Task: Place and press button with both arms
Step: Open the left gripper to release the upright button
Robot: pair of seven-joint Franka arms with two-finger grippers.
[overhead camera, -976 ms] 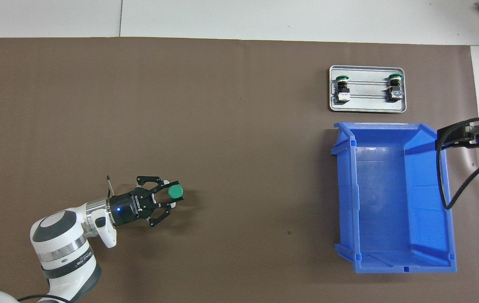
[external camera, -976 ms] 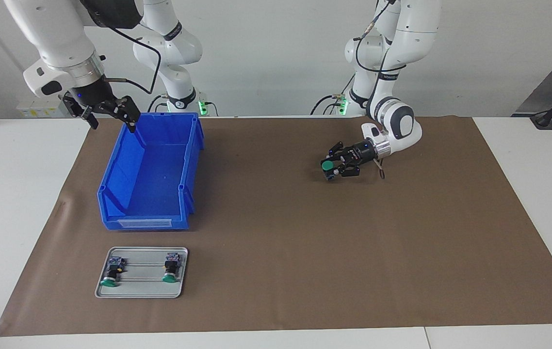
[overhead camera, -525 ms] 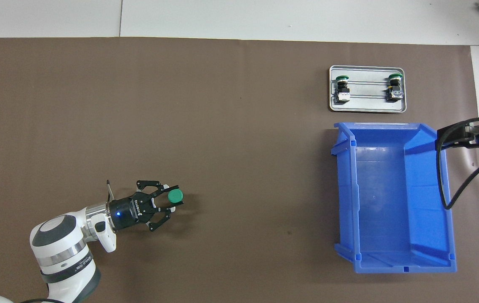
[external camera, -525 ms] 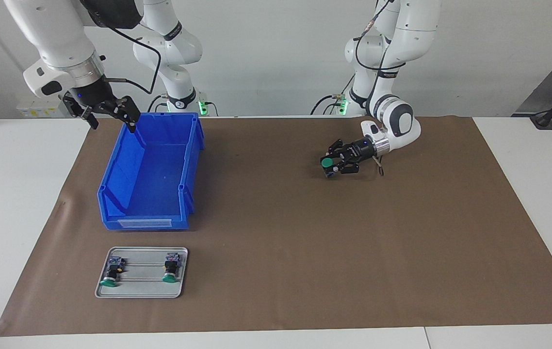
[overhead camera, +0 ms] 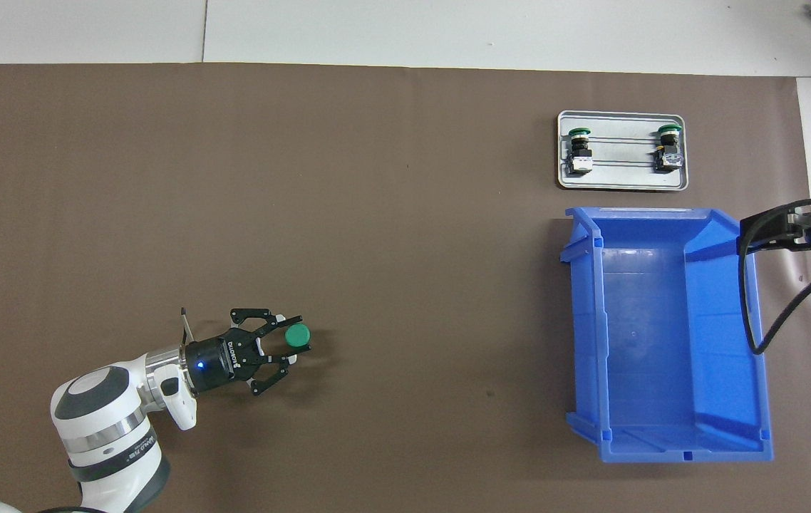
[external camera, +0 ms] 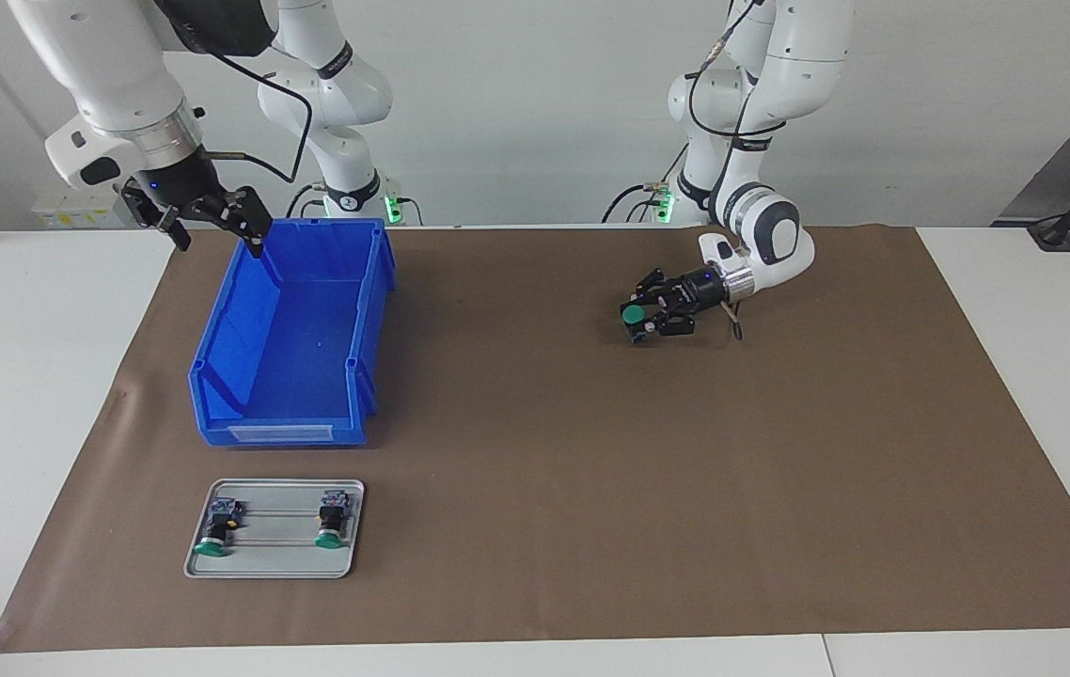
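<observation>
One green-capped button (external camera: 634, 318) stands on the brown mat between the left gripper (external camera: 640, 320) fingers, grip state indeterminate; careless withdrawal could topple it; right gripper (external camera: 212, 224) waits, spread, over the blue bin (external camera: 295, 376).

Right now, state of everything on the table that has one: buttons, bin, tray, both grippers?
Green-capped push-button: upright on the brown mat, cap up, between the left gripper's fingers.
Left gripper: low at the button; grip or release unclear.
Right gripper: open, over the bin's corner, waiting.
Blue plastic bin: upright, empty.
Grey metal tray: flat, holding two buttons.
Two tray buttons: lying on their sides.
</observation>
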